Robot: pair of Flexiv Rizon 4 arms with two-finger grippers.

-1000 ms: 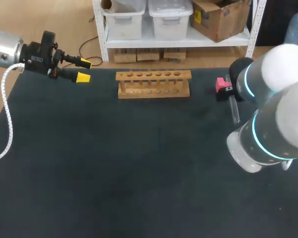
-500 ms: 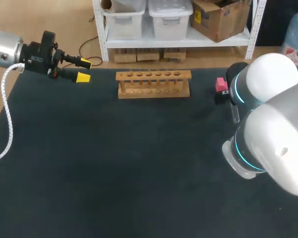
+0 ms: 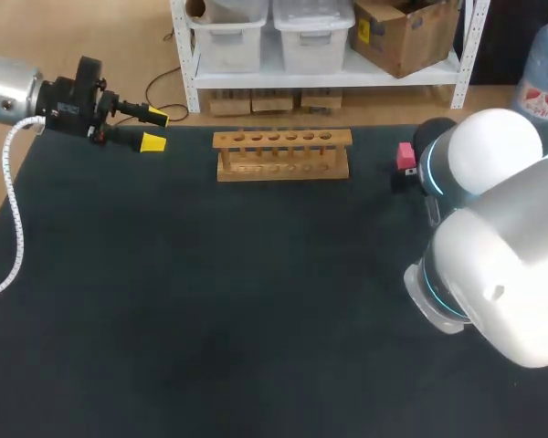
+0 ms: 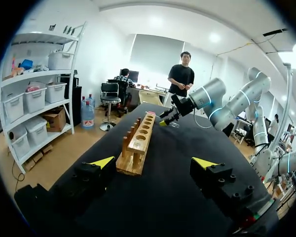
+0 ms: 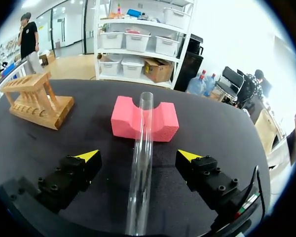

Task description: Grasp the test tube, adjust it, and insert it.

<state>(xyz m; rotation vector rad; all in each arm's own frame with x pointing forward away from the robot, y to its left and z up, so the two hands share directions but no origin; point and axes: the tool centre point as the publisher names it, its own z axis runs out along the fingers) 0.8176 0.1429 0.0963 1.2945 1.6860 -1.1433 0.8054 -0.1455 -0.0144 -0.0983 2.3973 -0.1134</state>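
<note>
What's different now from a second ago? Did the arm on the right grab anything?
The right arm swung its bulky joints a little toward the table's middle, hiding more of the glass tube. Nothing was grabbed: the right tool is open, with the tube lying untouched in its gap. The tube, pink block, wooden rack and left arm stayed put.

Dark-covered table (image 3: 210, 301) on a tan wooden floor (image 3: 73, 36), backed by a white shelving unit (image 3: 187, 64) holding pale plastic bins (image 3: 228, 41) and a cardboard box (image 3: 406, 36); white walls (image 4: 103, 44), bright ceiling lights (image 4: 214, 38).
</note>
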